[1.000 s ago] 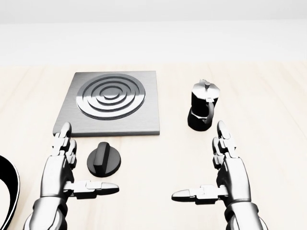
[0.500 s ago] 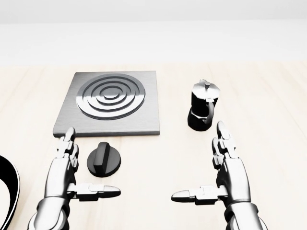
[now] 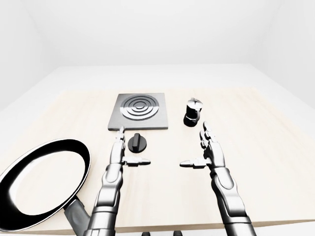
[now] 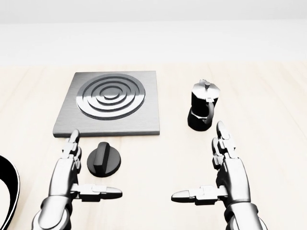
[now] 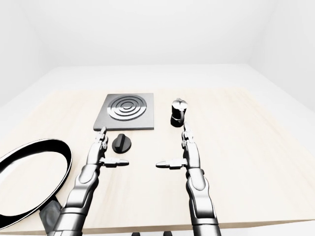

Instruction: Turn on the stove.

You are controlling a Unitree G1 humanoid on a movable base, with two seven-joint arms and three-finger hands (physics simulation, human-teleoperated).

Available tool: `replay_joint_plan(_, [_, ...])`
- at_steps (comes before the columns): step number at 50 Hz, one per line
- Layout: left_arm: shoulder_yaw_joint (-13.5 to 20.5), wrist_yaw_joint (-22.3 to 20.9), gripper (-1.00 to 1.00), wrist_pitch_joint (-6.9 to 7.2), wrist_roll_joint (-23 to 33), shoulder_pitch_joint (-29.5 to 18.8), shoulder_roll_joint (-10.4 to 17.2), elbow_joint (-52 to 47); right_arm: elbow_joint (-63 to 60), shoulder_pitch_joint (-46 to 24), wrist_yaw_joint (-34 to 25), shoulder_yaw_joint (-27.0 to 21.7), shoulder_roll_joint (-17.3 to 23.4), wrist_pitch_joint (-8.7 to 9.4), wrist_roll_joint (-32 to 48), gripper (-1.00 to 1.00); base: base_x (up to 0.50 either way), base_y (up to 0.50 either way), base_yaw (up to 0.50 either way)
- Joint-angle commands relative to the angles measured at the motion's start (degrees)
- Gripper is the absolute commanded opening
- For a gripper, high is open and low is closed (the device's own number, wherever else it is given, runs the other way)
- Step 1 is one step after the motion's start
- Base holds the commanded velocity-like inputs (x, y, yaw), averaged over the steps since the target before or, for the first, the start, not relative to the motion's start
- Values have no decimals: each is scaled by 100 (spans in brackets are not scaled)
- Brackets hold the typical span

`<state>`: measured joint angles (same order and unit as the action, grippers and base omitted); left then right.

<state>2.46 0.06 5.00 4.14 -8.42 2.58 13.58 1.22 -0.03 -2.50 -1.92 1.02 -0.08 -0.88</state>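
Left of the stove knob (image 4: 104, 159), which sits just below the stove (image 4: 109, 103), the left hand (image 4: 67, 178) is spread and released beside it, so it may brush past without turning, while the equally released right hand (image 4: 225, 178), far right of the knob, could topple the moka pot (image 4: 202, 111).

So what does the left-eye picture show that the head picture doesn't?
Only the left-eye view shows the whole frying pan with its handle, the table's edges and the white room around it. The head view adds nothing new, just a closer look, with only a sliver of that pan at its left edge. Both show the stove, its black knob, the moka pot, and the open left hand and right hand.
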Motion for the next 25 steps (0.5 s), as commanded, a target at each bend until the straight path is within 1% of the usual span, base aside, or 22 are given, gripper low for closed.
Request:
replay_joint_plan(1, [-27,-36,100,0,75,-87,14,213,29,-6,-3,-2,1,-19,-1,100,0,0,0])
replay_joint_plan(2, [-41,-60,100,0,88,-106,13,256,67,-19,-3,-10,4,-45,-4,100,0,0,0])
replay_joint_plan(7, [-53,-111,100,0,121,-113,11,303,16,-17,5,-8,2,14,-9,100,0,0,0])
replay_joint_plan(8, [-60,-119,100,0,131,-101,8,271,61,-32,6,-15,3,-15,-13,100,0,0,0])
replay_joint_plan(9, [-63,-130,100,0,137,-92,8,263,21,-22,9,-11,2,17,-14,100,0,0,0])
replay_joint_plan(12, [-70,-150,100,0,163,-91,8,296,20,-27,14,-14,2,27,-19,100,0,0,0])
replay_joint_plan(13, [-78,-162,100,0,180,-106,10,316,63,-32,13,-19,3,-9,-22,100,0,0,0])
replay_joint_plan(18, [-122,-203,100,0,278,-53,-5,225,28,-38,24,-24,5,42,-34,100,0,0,0])
replay_joint_plan(20, [-120,-206,100,0,294,-43,-8,184,65,-45,25,-26,5,15,-34,100,0,0,0])
replay_joint_plan(22, [-124,-209,100,0,313,-48,-11,197,34,-44,28,-27,7,49,-39,100,0,0,0])
replay_joint_plan(25, [-126,-224,100,0,329,-46,-11,211,76,-51,27,-27,7,17,-38,100,0,0,0])
